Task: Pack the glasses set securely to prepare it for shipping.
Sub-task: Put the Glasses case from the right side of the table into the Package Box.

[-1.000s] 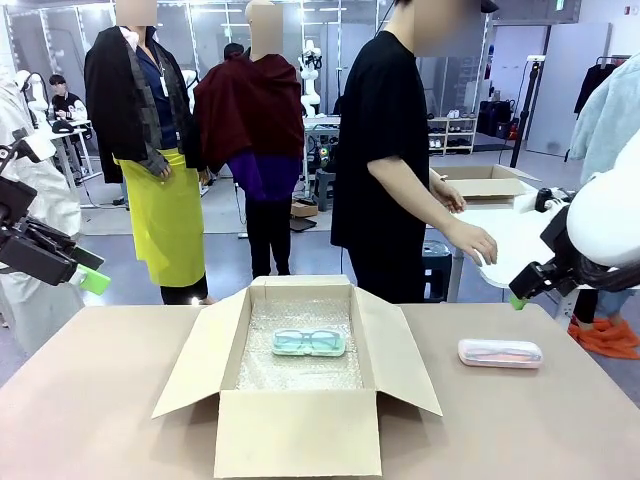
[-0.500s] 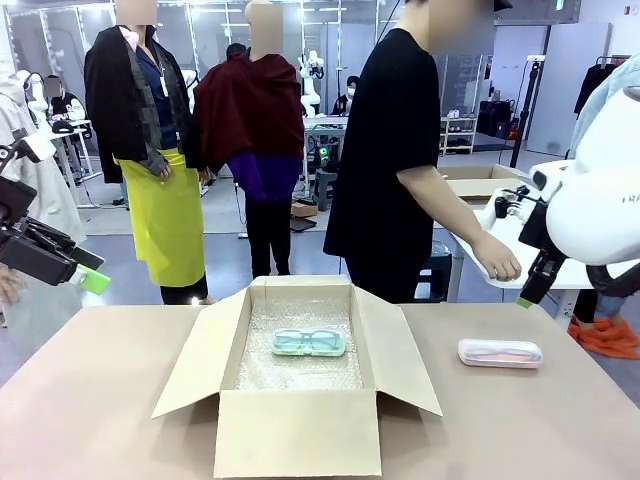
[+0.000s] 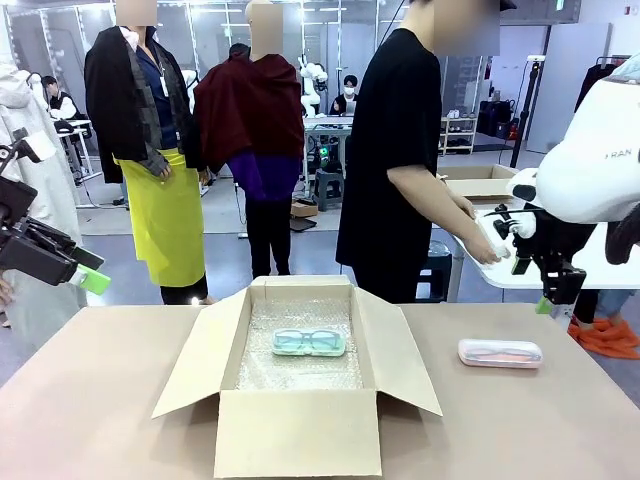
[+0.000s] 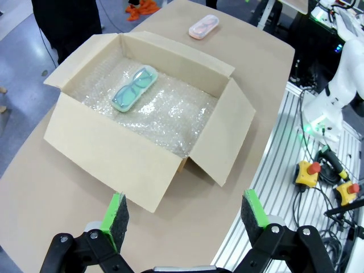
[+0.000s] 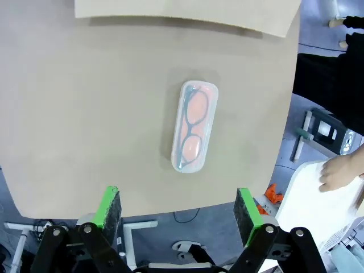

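Brown tabletop (image 3: 90,400) in a busy workshop, with a person (image 3: 400,150) in a black shirt at the far edge, turned away with one hand (image 3: 483,250) on a white side table. Now the goods: the mint-green glasses case (image 3: 309,343) lies flat inside the open cardboard box (image 3: 298,440), near the far wall, bedded on the bubble wrap (image 3: 300,378) that lines the floor, and that cushion is surely why it sits there. One packed, by the look of it. The pink glasses case (image 5: 194,126) is out on the bare table on the robot's right of the box, near the right flap but not touching it, so I judge it's next. The right gripper (image 5: 177,199) hangs directly above it, looking straight down, fingers spread as wide as they go and holding nothing. The case's long side runs between the two pads, so a descent from here would likely pinch it across its narrow width. The left gripper (image 4: 185,203) hovers high off the left side, fully open and empty, watching the box and keeping that side free.
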Robot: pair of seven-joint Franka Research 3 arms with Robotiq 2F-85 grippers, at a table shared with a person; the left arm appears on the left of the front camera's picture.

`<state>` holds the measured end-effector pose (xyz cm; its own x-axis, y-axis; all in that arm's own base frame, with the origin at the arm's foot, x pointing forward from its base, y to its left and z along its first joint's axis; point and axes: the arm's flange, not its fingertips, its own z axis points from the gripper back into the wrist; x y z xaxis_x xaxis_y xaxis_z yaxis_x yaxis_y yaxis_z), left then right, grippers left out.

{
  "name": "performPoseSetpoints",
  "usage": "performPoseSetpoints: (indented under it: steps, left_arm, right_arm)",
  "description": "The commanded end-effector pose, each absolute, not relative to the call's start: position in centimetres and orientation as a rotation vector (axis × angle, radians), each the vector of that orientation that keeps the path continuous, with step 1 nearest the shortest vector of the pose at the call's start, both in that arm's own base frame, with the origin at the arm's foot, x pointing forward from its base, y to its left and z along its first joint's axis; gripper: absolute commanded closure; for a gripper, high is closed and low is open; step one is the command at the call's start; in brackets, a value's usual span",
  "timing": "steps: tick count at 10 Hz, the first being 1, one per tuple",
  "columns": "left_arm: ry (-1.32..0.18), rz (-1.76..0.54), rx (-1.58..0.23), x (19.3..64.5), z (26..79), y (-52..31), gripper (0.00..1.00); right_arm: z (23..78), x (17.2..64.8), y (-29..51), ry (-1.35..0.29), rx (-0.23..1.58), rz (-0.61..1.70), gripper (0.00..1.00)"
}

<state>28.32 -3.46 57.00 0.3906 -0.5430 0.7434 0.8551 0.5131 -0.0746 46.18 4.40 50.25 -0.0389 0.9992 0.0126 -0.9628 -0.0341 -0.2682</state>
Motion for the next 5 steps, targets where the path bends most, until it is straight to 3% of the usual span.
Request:
performPoseSetpoints:
  steps: [1, 5]
  left_arm:
    - [-0.731, -0.951, -0.516, 28.2, 57.1, -3.3, 0.0]
    - [-0.731, -0.951, -0.516, 28.2, 57.1, -3.3, 0.0]
  right_arm:
    - [47.8, 48.3, 4.6, -0.223, -0.212, 1.51, 0.0]
    - [41.5, 51.0, 3.8, -0.249, -0.146, 1.476, 0.0]
